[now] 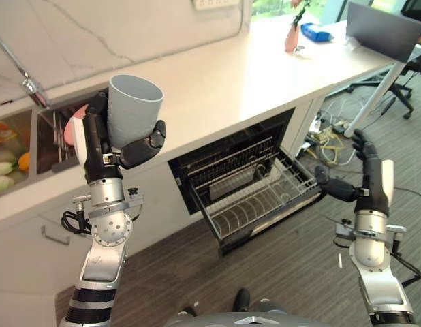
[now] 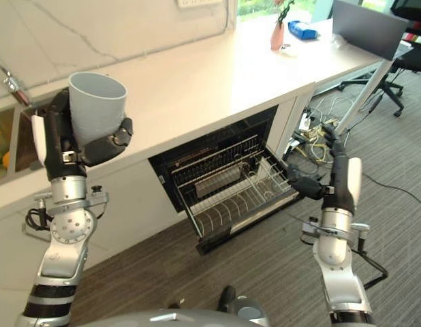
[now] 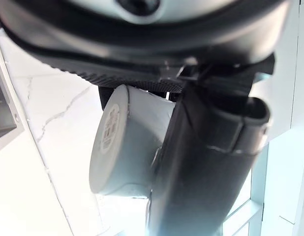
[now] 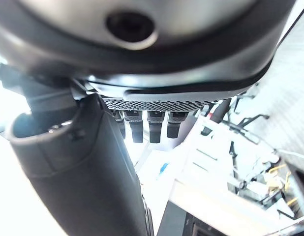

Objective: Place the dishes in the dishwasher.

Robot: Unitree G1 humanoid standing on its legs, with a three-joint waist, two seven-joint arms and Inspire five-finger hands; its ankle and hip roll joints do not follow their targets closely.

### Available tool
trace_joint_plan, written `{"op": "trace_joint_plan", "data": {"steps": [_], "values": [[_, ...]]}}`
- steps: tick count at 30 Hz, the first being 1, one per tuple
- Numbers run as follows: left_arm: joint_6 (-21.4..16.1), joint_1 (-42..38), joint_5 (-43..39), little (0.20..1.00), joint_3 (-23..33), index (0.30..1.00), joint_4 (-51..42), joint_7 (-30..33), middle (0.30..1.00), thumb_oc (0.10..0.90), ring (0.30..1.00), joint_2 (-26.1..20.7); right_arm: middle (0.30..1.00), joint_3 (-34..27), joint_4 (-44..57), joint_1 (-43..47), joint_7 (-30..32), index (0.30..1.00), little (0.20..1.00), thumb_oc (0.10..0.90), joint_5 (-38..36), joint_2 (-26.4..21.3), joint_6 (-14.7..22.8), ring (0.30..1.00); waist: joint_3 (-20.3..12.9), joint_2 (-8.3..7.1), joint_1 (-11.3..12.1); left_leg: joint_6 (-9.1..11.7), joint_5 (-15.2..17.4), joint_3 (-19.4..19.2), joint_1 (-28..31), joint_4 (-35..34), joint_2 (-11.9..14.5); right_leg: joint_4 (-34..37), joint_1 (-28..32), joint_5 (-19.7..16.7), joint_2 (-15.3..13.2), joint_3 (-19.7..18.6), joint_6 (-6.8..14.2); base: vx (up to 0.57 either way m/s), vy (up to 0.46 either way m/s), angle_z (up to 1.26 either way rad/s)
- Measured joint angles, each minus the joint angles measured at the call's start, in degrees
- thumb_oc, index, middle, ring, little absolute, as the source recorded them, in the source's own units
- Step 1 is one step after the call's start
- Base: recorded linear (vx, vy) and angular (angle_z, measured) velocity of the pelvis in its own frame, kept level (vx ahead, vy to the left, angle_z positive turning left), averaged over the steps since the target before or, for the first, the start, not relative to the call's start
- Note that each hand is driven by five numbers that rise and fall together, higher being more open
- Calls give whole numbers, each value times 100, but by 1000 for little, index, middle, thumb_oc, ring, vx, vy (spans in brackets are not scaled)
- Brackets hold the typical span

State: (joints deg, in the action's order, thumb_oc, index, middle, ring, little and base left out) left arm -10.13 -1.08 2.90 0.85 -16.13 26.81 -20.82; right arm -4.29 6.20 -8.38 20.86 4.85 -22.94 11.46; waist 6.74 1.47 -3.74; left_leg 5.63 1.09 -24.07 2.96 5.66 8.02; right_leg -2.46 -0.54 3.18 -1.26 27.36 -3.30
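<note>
My left hand holds a grey cup upright, raised above the counter's front edge, with thumb and fingers curled round its lower half. The left wrist view shows the cup gripped from below. The dishwasher under the counter is open, its wire rack pulled out and bare. My right hand hangs to the right of the rack, fingers straight, thumb pointing at the rack, holding nothing. Its fingers show straight in the right wrist view.
A sink at the left of the white counter holds a pink dish and produce. A pink vase and a blue object stand at the counter's far end. Cables and a desk leg lie right of the dishwasher.
</note>
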Motion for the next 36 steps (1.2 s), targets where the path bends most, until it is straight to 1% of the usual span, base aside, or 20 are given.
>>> {"op": "trace_joint_plan", "data": {"steps": [1, 3, 4, 5, 6, 7, 8, 10, 11, 13, 15, 16, 17, 19, 21, 23, 26, 30, 31, 36], "values": [[0, 0, 0, 300, 0, 300, 0, 0, 300, 400, 300, 0, 900, 0, 0, 0, 0, 900, 900, 800, 0, 0, 0, 900, 0, 0, 0, 0, 0, 0, 0, 0, 0, 0, 0, 0, 0, 0, 0, -46, -85, 7], [-11, -10, -10, 300, -55, 300, 35, -35, 300, 400, 300, 10, 900, 305, 126, 116, -276, 900, 900, 800, -195, -37, 97, 900, -4, -31, 84, 81, -49, 127, -269, 587, -20, 81, 73, -47, -126, 17, -65, -94, 5, 6], [-12, -13, -33, 300, -41, 300, 55, -69, 300, 400, 300, 12, 900, 538, 121, 245, -413, 900, 900, 800, -310, -79, 91, 900, 24, -77, 157, 155, -77, 324, -499, 1155, -55, 82, 60, -66, -192, -51, -91, -87, 179, -24], [-28, -12, -88, 300, -18, 300, 53, -62, 300, 400, 300, 13, 900, 810, 97, 448, -493, 900, 900, 800, -378, -148, 61, 900, 69, -155, 268, 393, -202, 782, -877, 1940, -38, 89, 59, -65, -281, -183, -92, -29, 200, -62], [-54, -3, -121, 300, -22, 300, 72, -55, 300, 400, 300, 19, 900, 1085, 68, 665, -627, 900, 900, 800, -406, -283, 63, 900, 125, -206, 425, 696, -99, 1299, -1105, 2114, -70, 92, 101, -91, -371, -368, -53, -4, 201, -49], [-56, -38, -120, 300, -59, 300, 98, -110, 300, 400, 300, 32, 900, 1123, 87, 757, -843, 900, 900, 800, -430, -255, 73, 900, 115, -158, 382, 843, -24, 1331, -1077, 1603, 210, 54, 158, -113, -342, -324, -4, 57, 176, -25], [-84, -32, -118, 300, -63, 300, 60, -142, 300, 400, 300, 41, 900, 1180, 145, 821, -866, 900, 900, 800, -564, -214, 71, 900, 112, -153, 348, 712, -201, 1119, -810, 493, 553, 40, 226, -101, -298, -255, 15, 49, 116, 4], [-165, -74, -119, 300, -105, 300, 37, -148, 300, 400, 300, 41, 900, 1082, 224, 903, -896, 900, 900, 800, -845, -185, 138, 900, 104, -127, 336, 641, -686, 1056, -703, -160, 863, 145, 377, -1, -308, -250, 124, 48, 219, -18], [-179, -75, -119, 300, -164, 300, 37, -148, 300, 400, 300, 41, 900, 1019, 248, 899, -893, 900, 900, 800, -911, -217, 144, 900, 82, -83, 326, 561, -818, 1051, -694, -300, 851, 167, 389, 26, -334, -235, 151, 49, 242, -13], [-180, -105, -114, 300, -320, 300, 37, -271, 300, 400, 300, 47, 900, 861, 273, 950, -908, 900, 900, 800, -952, -394, 137, 900, 76, 131, 144, 428, -998, 717, -538, -639, 744, 243, 537, 23, -408, -117, 291, 43, 109, 7], [-184, -185, -108, 300, -524, 300, 38, -405, 300, 400, 300, 36, 900, 769, 335, 966, -941, 900, 900, 800, -1167, -470, 158, 900, -7, 404, -17, 326, -1331, 568, -163, -950, 496, 242, 733, 42, -419, -129, 564, 3, 61, 17], [-204, -350, -99, 300, -647, 300, 29, -472, 300, 400, 300, -16, 900, 765, 366, 946, -941, 900, 900, 800, -1391, -276, 215, 900, -14, 285, -100, 215, -1197, 573, -62, -1091, 308, 190, 760, 70, -619, -64, 746, -4, 87, 19], [-171, -447, -90, 300, -699, 300, 28, -450, 300, 400, 300, -47, 900, 799, 432, 963, -1017, 900, 900, 800, -1696, -14, 215, 900, -22, 167, -62, 179, -1174, 572, -69, -1091, 156, 219, 749, 9, -763, -81, 838, -17, 96, 19], [-139, -654, -47, 300, -852, 300, 29, -445, 300, 400, 300, -171, 900, 1048, 589, 1055, -1098, 900, 900, 800, -2202, 341, 222, 900, -14, 100, 20, 48, -1090, 568, -71, -1091, -36, 220, 755, -57, -940, -78, 947, 7, 58, 5], [-111, -964, 86, 300, -945, 300, 28, -477, 300, 400, 300, -363, 900, 1378, 646, 1354, -1320, 900, 900, 800, -2577, 230, 219, 900, -12, 67, 125, -52, -1016, 561, -72, -1091, -190, 258, 773, -116, -1087, -75, 1048, -1, 47, 8], [-104, -1202, 183, 300, -958, 300, 29, -477, 300, 400, 300, -417, 900, 1464, 709, 1574, -1418, 900, 900, 800, -2754, 229, 231, 900, -10, 24, 229, -57, -1013, 556, -74, -1091, -232, 264, 775, -137, -1133, -76, 1083, 0, 17, 2], [-64, -1445, 228, 300, -988, 300, 33, -431, 300, 400, 300, -501, 900, 1554, 764, 1903, -1411, 900, 900, 800, -3061, 232, 231, 900, -10, -11, 245, -71, -997, 524, -67, -1092, -223, 273, 764, -139, -1143, -97, 1086, 9, 7, -2], [-37, -2202, 269, 300, -1376, 300, 190, -425, 300, 400, 300, -517, 900, 1773, 948, 2431, -1363, 900, 900, 800, -3553, 276, 254, 900, -37, -30, 164, -45, -877, 361, 35, -1092, -169, 284, 744, -155, -1069, -304, 1102, 19, 13, -22], [-38, -2394, 354, 300, -1499, 300, 242, -476, 300, 400, 300, -521, 900, 1808, 1000, 2518, -1398, 900, 900, 800, -3600, 282, 257, 900, -48, -42, 81, -38, -863, 337, 36, -1092, -147, 290, 735, -163, -1072, -318, 1108, 34, -1, -12], [-35, -2685, 454, 300, -1711, 300, 374, -523, 300, 400, 300, -507, 900, 1980, 1084, 2641, -1422, 900, 900, 800, -3837, 349, 300, 900, -108, 37, -49, -43, -823, 212, 64, -1092, -159, 398, 684, -293, -1068, -486, 1112, 22, -5, -21]]}}
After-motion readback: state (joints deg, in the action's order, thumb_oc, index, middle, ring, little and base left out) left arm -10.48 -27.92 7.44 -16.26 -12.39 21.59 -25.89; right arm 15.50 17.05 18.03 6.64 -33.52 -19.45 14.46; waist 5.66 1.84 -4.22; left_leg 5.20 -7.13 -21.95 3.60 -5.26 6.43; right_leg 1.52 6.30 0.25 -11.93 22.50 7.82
